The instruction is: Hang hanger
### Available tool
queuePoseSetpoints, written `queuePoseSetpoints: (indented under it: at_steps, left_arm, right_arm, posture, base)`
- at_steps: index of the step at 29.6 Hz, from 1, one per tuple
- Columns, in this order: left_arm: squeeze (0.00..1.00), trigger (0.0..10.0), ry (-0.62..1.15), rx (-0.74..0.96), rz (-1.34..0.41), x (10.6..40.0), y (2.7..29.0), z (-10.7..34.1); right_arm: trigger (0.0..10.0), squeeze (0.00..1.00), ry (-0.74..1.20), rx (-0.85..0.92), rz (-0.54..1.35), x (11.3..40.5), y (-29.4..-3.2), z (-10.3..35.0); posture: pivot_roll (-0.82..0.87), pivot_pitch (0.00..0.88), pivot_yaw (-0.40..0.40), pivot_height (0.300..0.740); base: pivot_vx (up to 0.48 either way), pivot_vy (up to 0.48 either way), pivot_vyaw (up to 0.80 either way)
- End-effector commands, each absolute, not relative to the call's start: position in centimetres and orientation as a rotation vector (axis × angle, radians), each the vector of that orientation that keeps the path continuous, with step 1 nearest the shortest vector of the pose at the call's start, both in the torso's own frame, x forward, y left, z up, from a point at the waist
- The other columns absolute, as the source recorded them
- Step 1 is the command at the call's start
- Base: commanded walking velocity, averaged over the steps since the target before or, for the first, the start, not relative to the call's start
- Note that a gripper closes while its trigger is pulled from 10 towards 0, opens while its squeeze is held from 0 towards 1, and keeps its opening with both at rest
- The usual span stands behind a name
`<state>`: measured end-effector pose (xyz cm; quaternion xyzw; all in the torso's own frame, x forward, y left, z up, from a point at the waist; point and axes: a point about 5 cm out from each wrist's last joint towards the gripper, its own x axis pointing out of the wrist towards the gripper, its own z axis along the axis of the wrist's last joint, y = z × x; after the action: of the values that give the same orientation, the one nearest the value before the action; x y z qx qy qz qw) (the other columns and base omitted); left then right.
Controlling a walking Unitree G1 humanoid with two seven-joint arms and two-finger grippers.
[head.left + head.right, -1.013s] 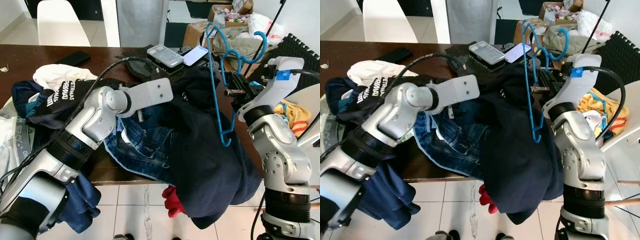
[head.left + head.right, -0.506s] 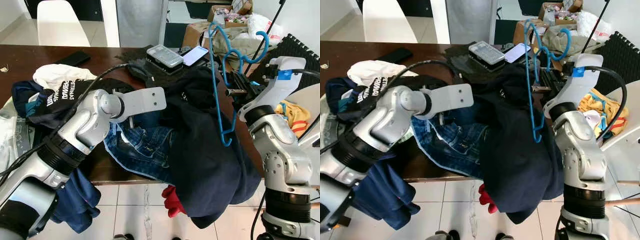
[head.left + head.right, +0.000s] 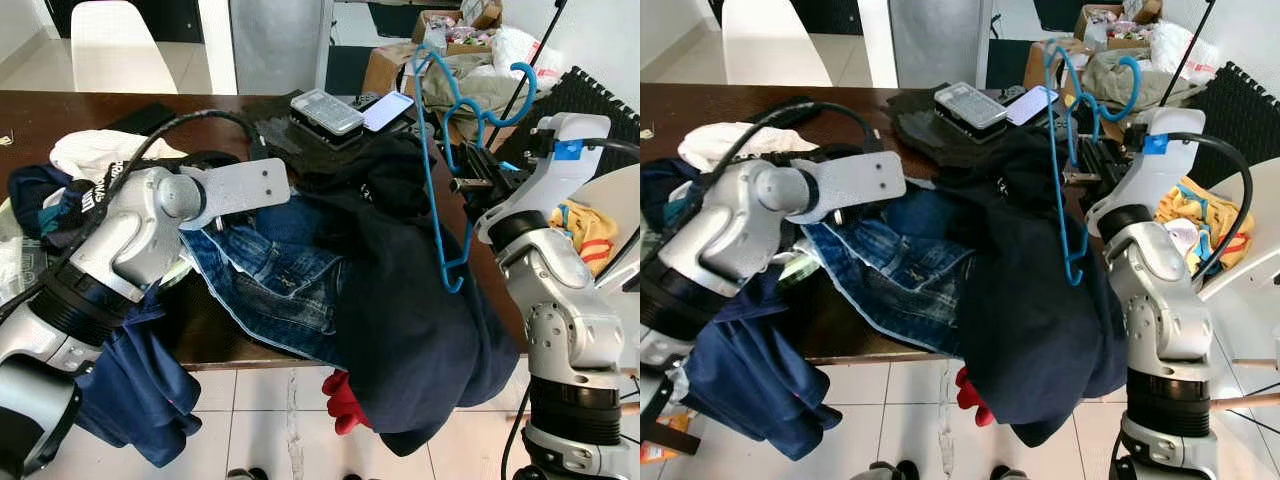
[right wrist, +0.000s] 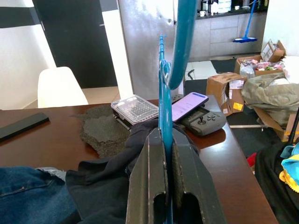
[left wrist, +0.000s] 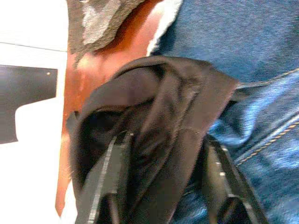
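At the right of the frame the raised right gripper (image 4: 167,154) pinched the blue hanger (image 3: 440,170) upright, while the bent left gripper (image 5: 161,179) clamped dark cloth (image 5: 154,116) over the jeans (image 3: 280,285).

Both arms are built of rounded silver segments joined by black ribbed collars. The left arm (image 3: 120,250) ends in a flat pale grey wrist plate, with a thick black cable looping over it. The right arm (image 3: 560,300) has a white wrist housing with a small blue tag, and a black cable curves from it.
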<state>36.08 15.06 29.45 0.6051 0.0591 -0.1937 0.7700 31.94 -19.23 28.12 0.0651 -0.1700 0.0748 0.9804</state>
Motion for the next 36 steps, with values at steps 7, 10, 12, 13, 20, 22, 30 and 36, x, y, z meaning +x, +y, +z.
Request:
queuePoseSetpoints:
  at_steps: [7, 10, 12, 13, 20, 22, 30, 36]
  left_arm:
    - [0.0, 0.0, -0.015, 1.273, -0.298, 36.3, 15.5, 31.5]
    - [0.0, 0.0, -0.036, 1.271, -0.279, 36.4, 15.5, 31.9]
    - [0.0, 0.0, -0.055, 1.268, -0.258, 36.5, 15.6, 32.2]
    - [0.0, 0.0, -0.066, 1.265, -0.245, 36.5, 15.7, 32.4]
    - [0.0, 0.0, -0.102, 1.17, -0.232, 36.6, 16.2, 33.1]
    - [0.0, 0.0, -0.157, 0.904, -0.303, 36.4, 16.1, 34.2]
    - [0.0, 0.0, -0.469, -0.008, -0.591, 33.1, 17.4, 41.8]
    - [0.0, 0.0, -0.579, -0.117, -0.663, 31.4, 18.4, 43.3]
  right_arm:
    - [10.0, 0.0, -0.36, 0.127, 0.161, 31.9, -19.0, 28.3]
    - [10.0, 0.0, -0.36, 0.128, 0.161, 31.9, -19.0, 28.3]
    - [10.0, 0.0, -0.36, 0.128, 0.16, 31.8, -19.0, 28.3]
    - [10.0, 0.0, -0.36, 0.128, 0.161, 31.8, -18.9, 28.3]
    - [10.0, 0.0, -0.361, 0.129, 0.16, 31.8, -18.9, 28.3]
    - [10.0, 0.0, -0.362, 0.13, 0.157, 31.8, -18.9, 28.3]
    - [10.0, 0.0, -0.365, 0.135, 0.154, 31.8, -19.0, 28.3]
    - [10.0, 0.0, -0.367, 0.146, 0.164, 32.0, -18.8, 28.3]
  posture:
    - [0.09, 0.163, -0.047, 0.74]
    - [0.09, 0.163, -0.047, 0.74]
    - [0.09, 0.163, -0.047, 0.74]
    - [0.09, 0.163, -0.047, 0.74]
    - [0.09, 0.164, -0.043, 0.74]
    - [0.09, 0.164, -0.041, 0.74]
    - [0.1, 0.167, -0.037, 0.74]
    - [0.11, 0.161, -0.041, 0.74]
  base:
    - [0.0, 0.0, 0.0]
    - [0.0, 0.0, 0.0]
    - [0.0, 0.0, 0.0]
    - [0.0, 0.0, 0.0]
    - [0.0, 0.0, 0.0]
    - [0.0, 0.0, 0.0]
    - [0.0, 0.0, 0.0]
    - [0.0, 0.0, 0.0]
